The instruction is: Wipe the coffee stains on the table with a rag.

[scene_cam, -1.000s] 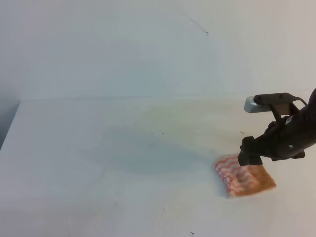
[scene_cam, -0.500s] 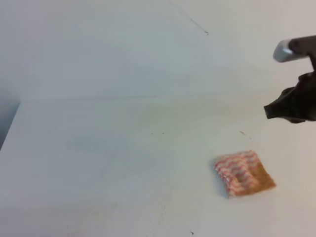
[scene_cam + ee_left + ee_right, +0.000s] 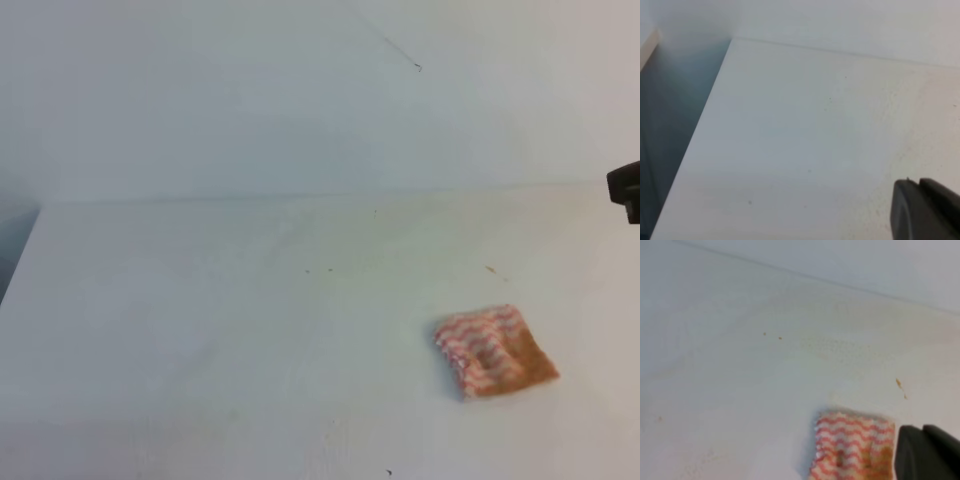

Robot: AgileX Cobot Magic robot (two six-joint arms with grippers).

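rag point(image 3: 495, 351) lies flat, lower right of the high view, on the white counter point(image 3: 200, 300), nothing touching it | judged soft, light, limp; pinch a raised fold or its tan edge | right tool point(image 3: 927, 452): only a dark tip shows beside the rag; cannot tell its opening | left tool point(image 3: 925, 210): likewise | coffee stains: only faint specks point(image 3: 900, 385)

we see the rag point(image 3: 495, 351) lying flat on the tabletop point(image 3: 220, 330), toward its front right. behind the rag and slightly right sits a small speck point(image 3: 491, 269) (apart from it), and two specks point(image 3: 772, 335) lie farther left, near the middle.
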